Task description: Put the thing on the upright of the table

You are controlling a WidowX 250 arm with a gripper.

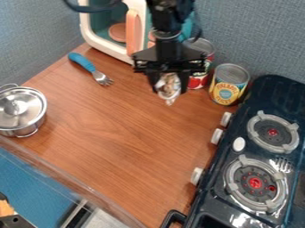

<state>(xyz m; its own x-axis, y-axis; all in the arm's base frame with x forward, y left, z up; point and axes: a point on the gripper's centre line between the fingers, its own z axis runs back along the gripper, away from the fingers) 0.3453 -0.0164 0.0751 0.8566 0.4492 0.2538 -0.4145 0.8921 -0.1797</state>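
One wooden table (pixel 137 138) lies below me, a black stove (pixel 238 156) at right, a microwave (pixel 113 46) behind. The gripper (pixel 168 91) hangs above the table, jaws pinching a small pale-and-brown thing (pixel 169 83). Further down in size: lidded pot (pixel 21 109), two cans (pixel 228 84), blue-handled fork (pixel 82 61).

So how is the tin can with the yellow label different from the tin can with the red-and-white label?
The yellow-label can stands right beside the dark toy stove; the red-and-white-label can stands farther from it. The yellow-label can is in plain sight, while the red-and-white-label can is partly hidden behind the black gripper. Both stand upright with bare metal tops.
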